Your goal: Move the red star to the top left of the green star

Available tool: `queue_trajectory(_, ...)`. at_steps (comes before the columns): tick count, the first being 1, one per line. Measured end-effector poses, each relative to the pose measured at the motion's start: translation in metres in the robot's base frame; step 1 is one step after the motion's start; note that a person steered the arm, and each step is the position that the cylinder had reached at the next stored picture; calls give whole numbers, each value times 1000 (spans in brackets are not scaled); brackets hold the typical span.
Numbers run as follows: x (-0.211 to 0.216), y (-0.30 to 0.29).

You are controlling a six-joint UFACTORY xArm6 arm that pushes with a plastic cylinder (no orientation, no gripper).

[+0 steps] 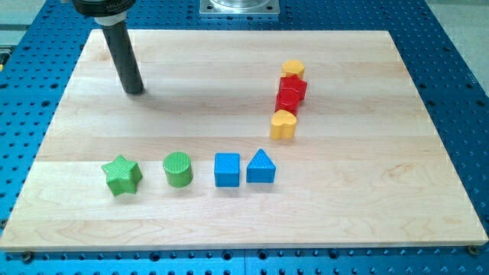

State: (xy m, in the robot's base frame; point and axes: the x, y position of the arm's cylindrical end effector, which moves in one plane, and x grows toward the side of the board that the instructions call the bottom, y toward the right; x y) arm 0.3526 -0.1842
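Note:
The red star sits at the view's upper right, in a short column of blocks. The green star lies at the view's lower left. My tip rests on the board at the view's upper left, well above the green star and far left of the red star. It touches no block.
In the column, a yellow block is above the red star, a second red block just below it, and a yellow heart lowest. A green cylinder, blue cube and blue triangle line up right of the green star.

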Motion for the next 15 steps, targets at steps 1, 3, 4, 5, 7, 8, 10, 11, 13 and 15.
queue_trajectory(1, 0, 0)
queue_trajectory(3, -35, 102)
queue_trajectory(4, -68, 179)
queue_trajectory(5, -93, 257)
queue_trajectory(7, -24, 333)
queue_trajectory(8, -14, 283)
queue_trajectory(10, 10, 243)
queue_trajectory(11, 11, 243)
queue_trajectory(13, 69, 276)
queue_trajectory(15, 48, 143)
